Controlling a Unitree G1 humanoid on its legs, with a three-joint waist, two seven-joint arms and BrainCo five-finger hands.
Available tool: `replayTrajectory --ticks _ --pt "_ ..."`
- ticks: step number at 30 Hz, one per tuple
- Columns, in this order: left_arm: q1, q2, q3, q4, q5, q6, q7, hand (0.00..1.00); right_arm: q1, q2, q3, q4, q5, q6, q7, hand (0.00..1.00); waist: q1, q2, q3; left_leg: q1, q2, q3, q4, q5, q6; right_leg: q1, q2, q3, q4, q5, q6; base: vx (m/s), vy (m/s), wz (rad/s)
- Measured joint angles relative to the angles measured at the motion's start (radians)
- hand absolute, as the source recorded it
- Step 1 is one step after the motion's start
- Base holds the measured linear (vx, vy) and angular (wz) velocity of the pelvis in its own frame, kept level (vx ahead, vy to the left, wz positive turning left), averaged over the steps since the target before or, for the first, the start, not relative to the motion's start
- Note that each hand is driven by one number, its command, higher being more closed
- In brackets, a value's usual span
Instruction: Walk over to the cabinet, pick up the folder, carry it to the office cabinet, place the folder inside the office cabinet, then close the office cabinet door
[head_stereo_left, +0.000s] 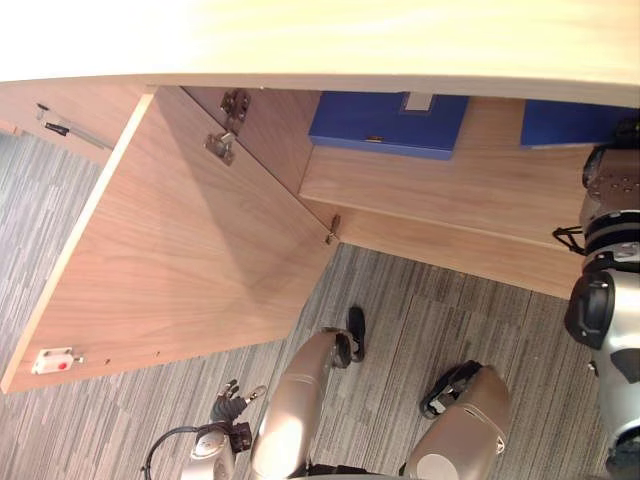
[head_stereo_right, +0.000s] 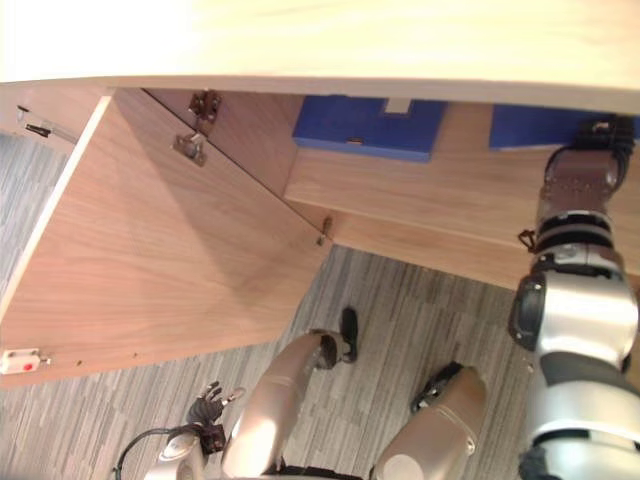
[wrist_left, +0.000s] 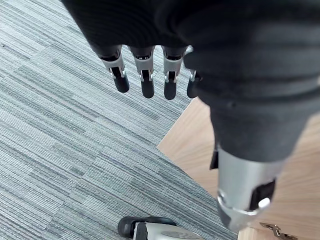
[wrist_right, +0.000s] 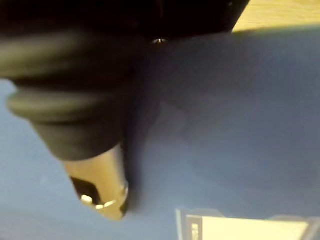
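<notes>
The office cabinet door (head_stereo_left: 190, 250) stood swung wide to the robot's left, its hinge (head_stereo_left: 228, 125) bare near the top of its inner face and a small white latch (head_stereo_left: 55, 360) with a red dot at its outer lower corner. Inside, under the pale cabinet top (head_stereo_left: 320, 40), a wooden shelf (head_stereo_left: 450, 185) carried two folders well apart from one another. The blue folder (head_stereo_right: 520, 125) of the task lay flat at the right end of the shelf, partly hidden under the cabinet top. The right arm reached into the cabinet to it, and the right hand (wrist_right: 100, 182) was against its blue cover, the thumb lying along the surface just beside a pale label (wrist_right: 245, 229). The fingers of that hand were hidden, so whether it gripped the folder or only rested on it could not be told. The other blue folder (head_stereo_left: 390, 122) lay flat further left, just beside the hinge side of the opening. The left hand (wrist_left: 145, 75) hung low at the robot's side over the grey striped carpet (head_stereo_left: 450, 320) – fingers straight, side by side, holding nothing.
</notes>
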Motion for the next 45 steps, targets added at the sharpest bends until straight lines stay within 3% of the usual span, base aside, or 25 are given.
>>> replayTrajectory --ticks 4,10,15,21,25,29,31,35,39,45 --pt "-0.008 0.000 0.002 0.017 -0.019 0.000 0.001 0.00 0.000 -0.019 0.147 0.025 -0.157 0.073 0.057 0.00 -0.004 -0.001 0.000 0.001 0.009 0.003 0.001 -0.002 -0.003 -0.002 0.010 0.005 0.000 0.001 -0.001 -0.05 0.022 -0.04" --pt "-0.013 0.000 0.002 0.018 -0.021 -0.001 0.000 0.00 0.000 -0.012 0.293 0.065 -0.274 0.134 0.119 0.00 0.001 -0.005 0.003 0.003 0.022 0.014 -0.014 0.009 -0.007 -0.017 0.022 0.016 -0.002 0.005 -0.008 -0.03 -0.001 -0.06" --pt "-0.014 0.003 0.002 0.017 -0.021 -0.010 0.000 0.00 0.000 -0.008 0.456 0.110 -0.482 0.220 0.154 0.00 0.002 -0.020 0.004 0.026 0.026 0.019 -0.056 0.035 -0.011 -0.016 0.032 0.018 -0.021 0.013 -0.018 0.00 -0.029 -0.06" --pt "-0.013 0.013 0.002 0.008 -0.020 -0.013 -0.013 0.00 0.070 0.028 0.534 0.122 -0.744 0.291 0.266 0.00 0.005 -0.045 0.002 0.127 0.038 0.026 -0.185 0.071 -0.022 0.060 0.071 -0.002 -0.116 0.054 -0.025 0.00 -0.038 -0.10" --pt "-0.011 0.023 0.000 -0.035 -0.019 -0.019 -0.045 0.00 0.137 0.050 0.571 0.156 -0.901 0.335 0.327 0.00 -0.004 -0.057 -0.004 0.200 0.054 0.082 -0.332 0.140 -0.022 0.096 0.085 -0.027 -0.194 0.095 -0.023 0.00 -0.009 0.01" --pt "-0.011 0.038 0.000 -0.039 -0.019 -0.019 -0.062 0.00 0.172 0.052 0.566 0.147 -1.128 0.335 0.377 0.00 -0.003 -0.061 -0.006 0.277 0.034 0.087 -0.469 0.208 -0.019 0.132 0.090 -0.040 -0.246 0.119 -0.015 0.01 -0.002 0.00" --pt "0.004 0.049 0.000 -0.055 -0.018 -0.019 -0.083 0.00 0.215 0.062 0.561 0.128 -1.362 0.323 0.424 0.00 -0.006 -0.066 -0.011 0.322 0.025 0.088 -0.536 0.234 -0.019 0.159 0.093 -0.048 -0.269 0.125 -0.011 0.05 0.001 0.01" --pt "0.006 0.049 -0.002 -0.065 0.014 -0.020 -0.102 0.00 0.271 0.065 0.484 0.066 -1.550 0.299 0.447 0.00 -0.012 -0.066 -0.015 0.372 0.017 0.093 -0.646 0.282 -0.026 0.166 0.104 -0.050 -0.299 0.138 -0.008 0.02 0.000 -0.05" --pt "-0.001 0.050 -0.001 -0.068 0.025 -0.020 -0.121 0.00 0.310 0.086 0.427 0.006 -1.591 0.280 0.488 0.00 -0.034 -0.066 -0.032 0.426 0.019 0.103 -0.774 0.349 -0.035 0.165 0.132 -0.051 -0.337 0.153 -0.005 0.04 -0.014 -0.13" --pt "-0.047 0.043 0.003 -0.068 0.024 -0.021 -0.118 0.00 0.361 0.210 0.323 -0.001 -1.590 0.275 0.485 0.00 -0.039 -0.072 -0.047 0.465 0.071 0.138 -0.790 0.353 -0.037 0.218 0.214 -0.049 -0.442 0.194 -0.007 0.05 -0.085 -0.26"
